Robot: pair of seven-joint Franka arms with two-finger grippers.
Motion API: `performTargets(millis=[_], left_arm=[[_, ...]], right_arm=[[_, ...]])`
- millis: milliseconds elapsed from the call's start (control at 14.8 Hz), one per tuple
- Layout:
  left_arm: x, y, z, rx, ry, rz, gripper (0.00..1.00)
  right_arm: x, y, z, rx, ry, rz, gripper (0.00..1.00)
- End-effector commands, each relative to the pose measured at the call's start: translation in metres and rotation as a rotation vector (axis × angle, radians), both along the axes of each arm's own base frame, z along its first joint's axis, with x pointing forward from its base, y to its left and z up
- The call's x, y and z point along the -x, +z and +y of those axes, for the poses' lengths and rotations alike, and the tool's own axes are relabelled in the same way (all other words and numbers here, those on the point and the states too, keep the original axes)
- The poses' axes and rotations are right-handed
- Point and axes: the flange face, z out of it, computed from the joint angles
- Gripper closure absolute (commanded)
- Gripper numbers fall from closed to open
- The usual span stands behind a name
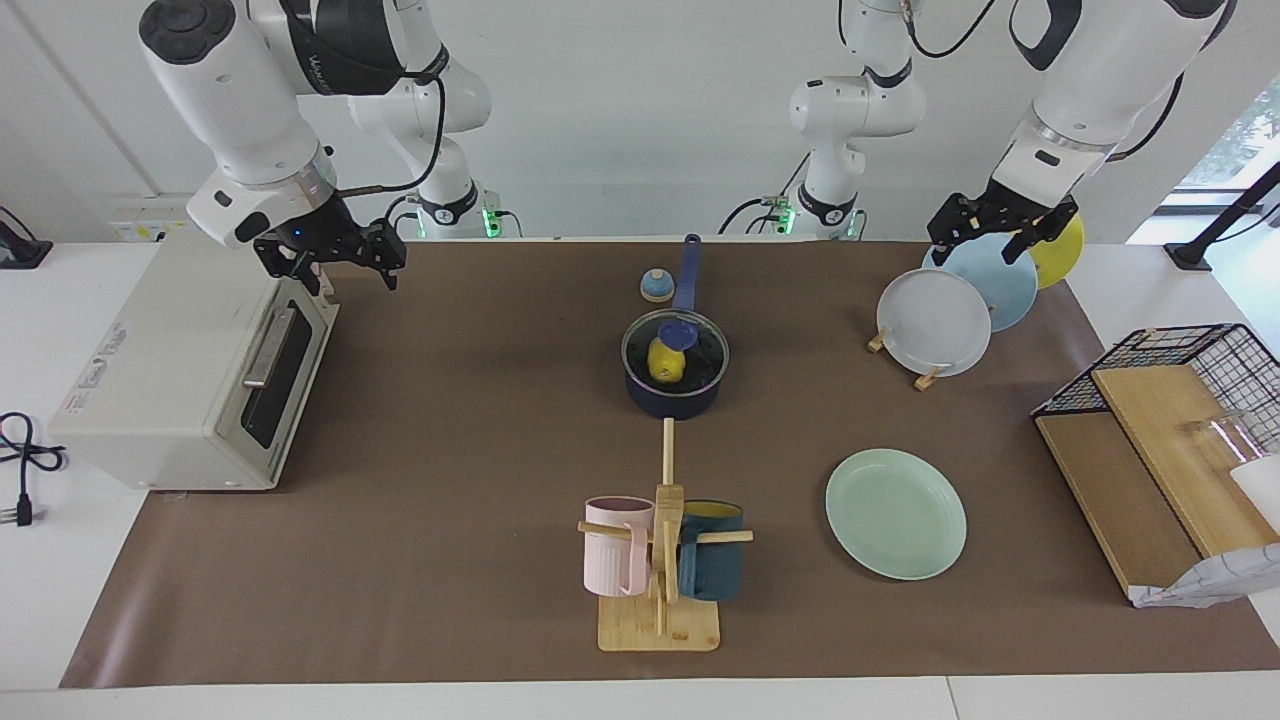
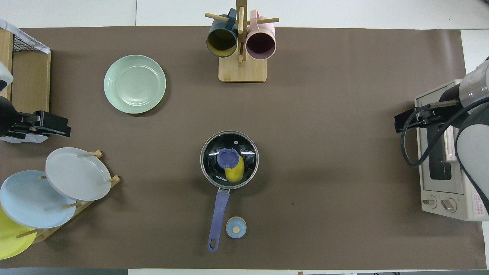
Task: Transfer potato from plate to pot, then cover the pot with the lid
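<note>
The yellow potato (image 1: 665, 362) (image 2: 235, 172) lies inside the dark navy pot (image 1: 672, 402) (image 2: 219, 214) at the middle of the table. The glass lid (image 1: 678, 333) (image 2: 227, 157) with its blue knob sits flat on the pot's rim, and the potato shows through it. The mint-green plate (image 1: 895, 513) (image 2: 135, 84) is bare, farther from the robots toward the left arm's end. My left gripper (image 1: 985, 240) (image 2: 57, 129) hangs open over the plate rack. My right gripper (image 1: 335, 268) (image 2: 399, 124) hangs open over the toaster oven. Neither holds anything.
A small blue bell (image 1: 656, 285) stands beside the pot's handle. A mug tree (image 1: 660, 560) with a pink and a teal mug stands farther out than the pot. The plate rack (image 1: 940, 320), a wire basket (image 1: 1190, 380) and the toaster oven (image 1: 190, 390) line the table's ends.
</note>
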Motion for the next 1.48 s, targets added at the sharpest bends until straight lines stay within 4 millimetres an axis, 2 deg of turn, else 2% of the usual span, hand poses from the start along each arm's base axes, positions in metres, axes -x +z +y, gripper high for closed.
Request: performTargets(millis=[0,1417], left_arm=[[0.0036,0.0017,0.0036,-0.009,0.011,0.002,0.00],[0.0035,0.0017,0.0037,-0.010,0.011,0.002,0.00]], right_arm=[[0.0078,0.0081,-0.0043,0.012,0.009,-0.018,0.00],[0.0126,0.0143,-0.0001,-0.006,0.009,-0.011,0.00]])
